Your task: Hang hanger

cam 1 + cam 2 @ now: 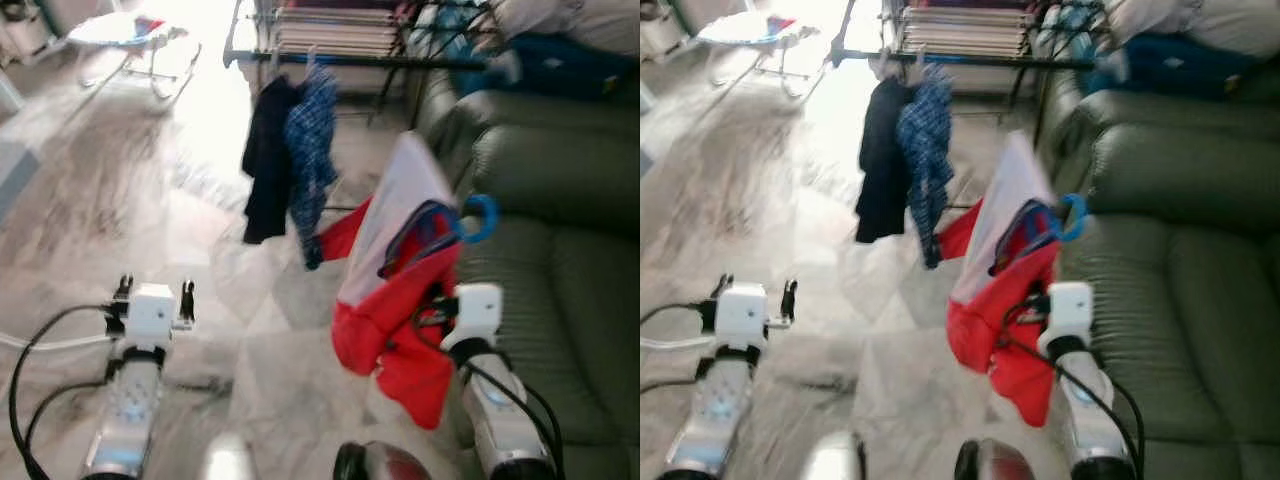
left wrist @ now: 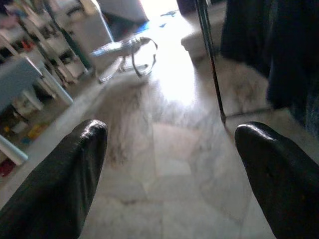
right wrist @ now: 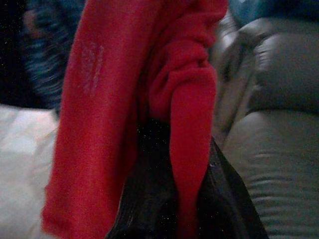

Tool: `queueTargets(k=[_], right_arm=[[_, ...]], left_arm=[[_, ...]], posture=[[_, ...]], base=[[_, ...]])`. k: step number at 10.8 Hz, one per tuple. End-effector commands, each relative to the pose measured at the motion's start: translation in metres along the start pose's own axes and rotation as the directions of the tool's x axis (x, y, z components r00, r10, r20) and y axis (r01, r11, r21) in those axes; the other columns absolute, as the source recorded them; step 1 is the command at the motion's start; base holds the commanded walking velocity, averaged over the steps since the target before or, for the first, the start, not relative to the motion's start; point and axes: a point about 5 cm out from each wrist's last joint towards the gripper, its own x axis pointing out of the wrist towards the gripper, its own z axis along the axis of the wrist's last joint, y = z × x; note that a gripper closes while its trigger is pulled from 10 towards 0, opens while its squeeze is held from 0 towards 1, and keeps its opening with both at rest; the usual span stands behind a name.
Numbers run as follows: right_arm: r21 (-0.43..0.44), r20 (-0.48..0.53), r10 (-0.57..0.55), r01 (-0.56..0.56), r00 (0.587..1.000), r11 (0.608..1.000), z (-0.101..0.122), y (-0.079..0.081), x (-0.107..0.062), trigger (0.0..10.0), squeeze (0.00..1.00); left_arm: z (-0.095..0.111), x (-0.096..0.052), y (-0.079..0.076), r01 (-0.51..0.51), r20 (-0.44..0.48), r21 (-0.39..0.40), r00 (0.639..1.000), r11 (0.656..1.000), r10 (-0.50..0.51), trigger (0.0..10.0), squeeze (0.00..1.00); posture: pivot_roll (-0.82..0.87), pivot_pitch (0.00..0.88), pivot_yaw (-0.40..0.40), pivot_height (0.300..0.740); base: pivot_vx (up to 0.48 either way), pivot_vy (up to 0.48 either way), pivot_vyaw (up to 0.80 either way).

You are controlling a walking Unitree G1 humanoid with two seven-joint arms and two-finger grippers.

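Observation:
A red and white garment (image 1: 395, 290) hangs on a hanger with a blue hook (image 1: 481, 217), held up at the right beside the sofa. My right gripper (image 1: 437, 308) is shut on the hanger under the red cloth (image 3: 164, 99), which drapes over its fingers. My left gripper (image 1: 155, 293) stands open low at the left over bare floor, its two black fingers (image 2: 60, 174) wide apart. Ahead, a black drying-rack rail (image 1: 330, 60) carries a dark garment (image 1: 268, 160) and a blue checked shirt (image 1: 312, 150).
A grey-green sofa (image 1: 550, 200) fills the right side, with blue and white things piled on its back. A small white table (image 1: 125, 35) stands at the far left. Pale marble floor (image 1: 120, 180) lies between me and the rack, brightly lit near it.

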Motion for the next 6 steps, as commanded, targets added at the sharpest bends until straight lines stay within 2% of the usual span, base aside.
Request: queueTargets(k=[1,6], right_arm=[[-0.016,0.034,-0.052,0.053,0.998,0.998,0.0078,-0.0109,0.0048,10.0,0.0],[-0.033,0.04,-0.084,0.085,0.996,0.996,0.0081,-0.0115,0.0073,10.0,0.0]], left_arm=[[-0.0047,-0.0021,0.0014,0.005,-0.024,-0.018,1.0,1.0,-0.005,10.0,0.0],[-0.0063,-0.0023,0.0003,0.026,-0.038,-0.056,0.999,0.998,-0.028,10.0,0.0]], posture=[[0.0,0.117,-0.05,0.74],[0.0,0.122,-0.052,0.74]], base=[[0.45,0.0,0.0],[0.444,0.0,0.0]])
